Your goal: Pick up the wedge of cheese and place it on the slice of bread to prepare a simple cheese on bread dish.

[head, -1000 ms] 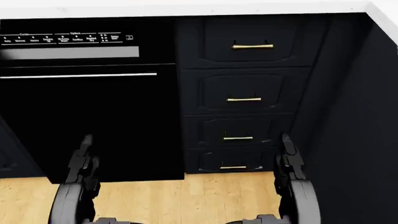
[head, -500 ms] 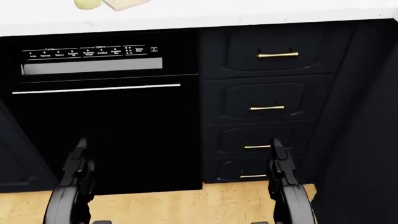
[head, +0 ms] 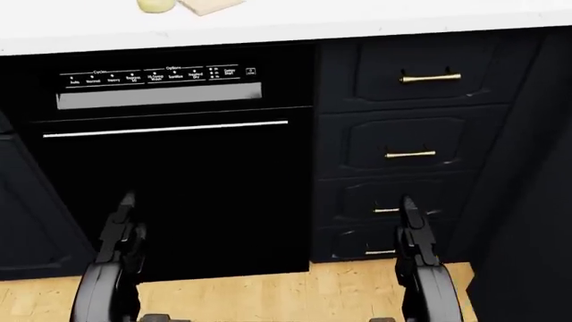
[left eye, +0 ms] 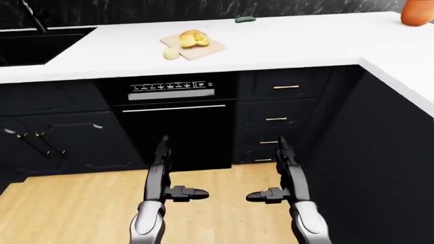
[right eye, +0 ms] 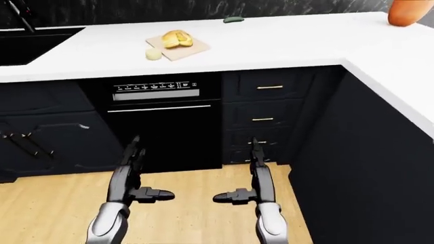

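cheese (left eye: 171,53): small pale-yellow piece, sitting on the white counter, touching the lower-left edge of the tan board.
bread (left eye: 193,38): golden-yellow piece, lying on the tan board, just up-right of the cheese.

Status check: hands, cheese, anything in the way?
Left hand and right hand open, empty. Cheese beside bread on counter. Path clear.
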`<state>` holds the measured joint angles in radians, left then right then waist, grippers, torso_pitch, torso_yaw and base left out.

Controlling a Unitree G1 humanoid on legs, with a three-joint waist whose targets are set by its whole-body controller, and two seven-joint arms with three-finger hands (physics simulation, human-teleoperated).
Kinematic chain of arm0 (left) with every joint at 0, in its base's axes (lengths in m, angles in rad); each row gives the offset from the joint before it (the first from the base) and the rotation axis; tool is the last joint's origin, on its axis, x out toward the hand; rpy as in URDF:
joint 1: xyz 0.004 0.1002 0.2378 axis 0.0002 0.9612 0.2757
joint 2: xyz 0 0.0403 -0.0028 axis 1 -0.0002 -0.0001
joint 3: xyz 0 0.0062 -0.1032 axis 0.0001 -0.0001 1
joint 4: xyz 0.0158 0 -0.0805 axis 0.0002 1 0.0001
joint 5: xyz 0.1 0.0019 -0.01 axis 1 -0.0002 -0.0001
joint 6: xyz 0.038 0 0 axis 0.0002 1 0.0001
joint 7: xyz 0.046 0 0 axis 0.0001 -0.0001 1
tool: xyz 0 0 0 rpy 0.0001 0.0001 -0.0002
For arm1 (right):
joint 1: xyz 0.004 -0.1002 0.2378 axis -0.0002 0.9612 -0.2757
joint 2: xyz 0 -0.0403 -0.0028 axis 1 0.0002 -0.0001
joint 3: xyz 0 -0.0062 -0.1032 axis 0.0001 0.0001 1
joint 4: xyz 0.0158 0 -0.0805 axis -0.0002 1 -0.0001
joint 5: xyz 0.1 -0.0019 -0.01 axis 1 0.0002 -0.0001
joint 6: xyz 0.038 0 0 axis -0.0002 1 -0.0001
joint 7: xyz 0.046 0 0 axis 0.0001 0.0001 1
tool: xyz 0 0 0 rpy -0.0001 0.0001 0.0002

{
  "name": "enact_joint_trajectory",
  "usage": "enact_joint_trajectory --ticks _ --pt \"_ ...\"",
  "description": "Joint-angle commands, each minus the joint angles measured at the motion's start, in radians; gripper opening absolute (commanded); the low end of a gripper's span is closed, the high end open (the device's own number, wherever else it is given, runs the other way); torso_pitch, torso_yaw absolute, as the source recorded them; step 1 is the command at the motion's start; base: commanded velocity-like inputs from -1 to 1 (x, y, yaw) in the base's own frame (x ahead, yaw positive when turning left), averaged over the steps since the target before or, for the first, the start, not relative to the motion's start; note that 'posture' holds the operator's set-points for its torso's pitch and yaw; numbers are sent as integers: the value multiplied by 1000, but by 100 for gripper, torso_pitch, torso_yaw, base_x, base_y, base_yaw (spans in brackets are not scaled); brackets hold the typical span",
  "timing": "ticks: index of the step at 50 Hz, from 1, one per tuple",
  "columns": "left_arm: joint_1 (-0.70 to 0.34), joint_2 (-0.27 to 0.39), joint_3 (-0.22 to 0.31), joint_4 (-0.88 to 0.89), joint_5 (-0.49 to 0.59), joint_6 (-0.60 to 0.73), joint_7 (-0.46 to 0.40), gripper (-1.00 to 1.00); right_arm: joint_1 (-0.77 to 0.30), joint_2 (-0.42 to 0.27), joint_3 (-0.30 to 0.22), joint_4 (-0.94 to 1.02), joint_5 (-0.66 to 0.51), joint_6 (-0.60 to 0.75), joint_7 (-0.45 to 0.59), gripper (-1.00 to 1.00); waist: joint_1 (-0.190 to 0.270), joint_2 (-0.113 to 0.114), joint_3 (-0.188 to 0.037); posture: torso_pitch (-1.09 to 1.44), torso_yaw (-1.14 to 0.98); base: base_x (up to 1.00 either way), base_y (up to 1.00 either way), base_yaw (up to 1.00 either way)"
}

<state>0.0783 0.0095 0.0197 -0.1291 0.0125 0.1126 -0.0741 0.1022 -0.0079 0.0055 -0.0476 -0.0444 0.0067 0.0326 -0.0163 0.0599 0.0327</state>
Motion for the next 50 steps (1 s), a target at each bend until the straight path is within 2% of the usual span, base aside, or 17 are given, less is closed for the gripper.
enact_joint_trajectory --ticks 1,12,15,17,19,21,25,27,29,30,31,35,41,43,45,47,50 --pt "-11 7 11 -32 -1 -25 4 100 -14 5 9 -32 2 -29 4 100 4 32 -24 0 0 0 27 0" --pt "-8 6 10 -35 -1 -23 3 100 -18 5 7 -16 8 -35 5 100 13 -76 -6 0 0 0 27 0" --pt "-9 6 9 -32 0 -25 4 100 -19 5 10 -15 6 -31 6 100 10 -133 -13 0 0 0 26 0" --pt "-10 6 7 -26 1 -28 4 100 -20 5 10 -16 6 -28 6 100 -1 -105 -12 0 0 0 27 0" --pt "-9 5 6 -28 1 -27 5 100 -18 4 13 -25 4 -20 7 100 2 -117 -14 0 0 0 27 0" --pt "-9 5 5 -25 1 -28 5 100 -17 4 13 -72 5 26 9 100 4 -108 -21 0 0 0 26 0" --pt "-15 7 10 -24 -2 -26 5 100 -18 4 12 -69 4 22 9 100 4 -63 -6 0 0 0 26 0" --pt "-16 7 12 -22 -3 -27 7 100 -19 4 8 -19 6 -25 8 100 2 -22 -8 0 0 0 26 0" --pt "-12 7 11 -30 -3 -24 7 100 -15 4 8 -28 6 -22 8 100 10 61 -33 0 0 0 26 0" --pt "-12 7 12 -29 -4 -24 7 100 -14 4 8 -28 7 -23 8 100 17 -6 -15 0 0 0 26 0" --pt "-13 7 12 -27 -4 -25 7 100 -14 4 8 -26 7 -24 8 100 15 10 -12 0 0 0 26 0" --pt "-14 7 13 -23 -4 -27 8 100 -15 5 9 -24 6 -26 8 100 19 -25 -16 0 0 0 27 0" --pt "-12 7 14 -27 -5 -27 7 100 -13 5 9 -18 7 -32 7 100 15 -92 -6 0 0 0 27 0" --pt "-11 7 13 -27 -5 -27 7 100 -13 5 9 -22 7 -28 7 100 12 -137 -15 0 0 0 27 0" --pt "-12 7 14 -27 -6 -27 7 100 -14 6 10 -19 7 -30 6 100 0 -106 -9 0 0 0 26 0" --pt "-11 7 13 -27 -5 -26 7 100 -14 5 9 -18 7 -29 6 100 2 -113 -13 0 0 0 26 0" --pt "-10 6 12 -30 -4 -25 8 100 -11 5 10 -21 8 -31 7 100 5 -97 -16 0 0 0 26 0"
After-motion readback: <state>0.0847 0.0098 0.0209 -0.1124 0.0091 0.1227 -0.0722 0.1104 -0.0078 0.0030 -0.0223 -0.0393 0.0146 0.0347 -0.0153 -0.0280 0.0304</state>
